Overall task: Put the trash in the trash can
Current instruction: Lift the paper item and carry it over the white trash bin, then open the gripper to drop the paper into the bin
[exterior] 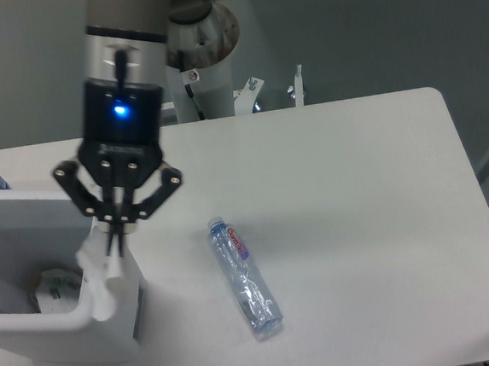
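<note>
Little can be read here. The slim clear plastic water bottle [245, 276] lying on the white table [368, 223] carries a red-pink label near its cap end — the lettering there is too small and blurred to make out. The black gripper [115, 234] body bears a faint pale line of print below its blue light — also illegible.

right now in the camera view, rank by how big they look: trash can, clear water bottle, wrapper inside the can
1. trash can, though cropped at the left edge
2. water bottle
3. wrapper, partly hidden by the can's wall
</note>
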